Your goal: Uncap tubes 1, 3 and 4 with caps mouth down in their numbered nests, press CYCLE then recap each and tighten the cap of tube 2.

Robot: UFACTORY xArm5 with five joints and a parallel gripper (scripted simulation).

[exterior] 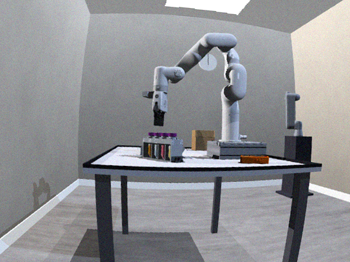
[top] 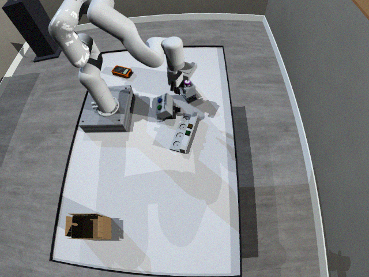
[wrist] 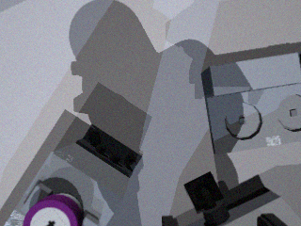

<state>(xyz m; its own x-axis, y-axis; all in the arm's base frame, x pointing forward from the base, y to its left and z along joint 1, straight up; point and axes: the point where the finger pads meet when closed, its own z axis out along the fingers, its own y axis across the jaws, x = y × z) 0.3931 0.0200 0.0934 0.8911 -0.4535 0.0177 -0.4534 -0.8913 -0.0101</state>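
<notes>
The decapping station (exterior: 161, 147) stands on the white mat with a row of purple-capped tubes (exterior: 161, 135). In the top view the arm hides most of the row and only the end cap (top: 187, 82) nearest the key housing shows. My gripper (exterior: 159, 119) hangs a little above the left part of the row, pointing down, part open and empty. It also shows in the top view (top: 177, 86). The wrist view shows one purple cap (wrist: 53, 214) at the lower left and an empty cap nest (wrist: 243, 121) at the right.
The key housing (top: 163, 106) carries the blue key (top: 159, 99) and the green key (top: 159, 106), both unlit. The cap tray (top: 184, 132) has empty nests and dark lamps (top: 188, 128). An orange device (top: 121, 71) lies at the back, and a cardboard box (top: 89, 226) sits at the front left.
</notes>
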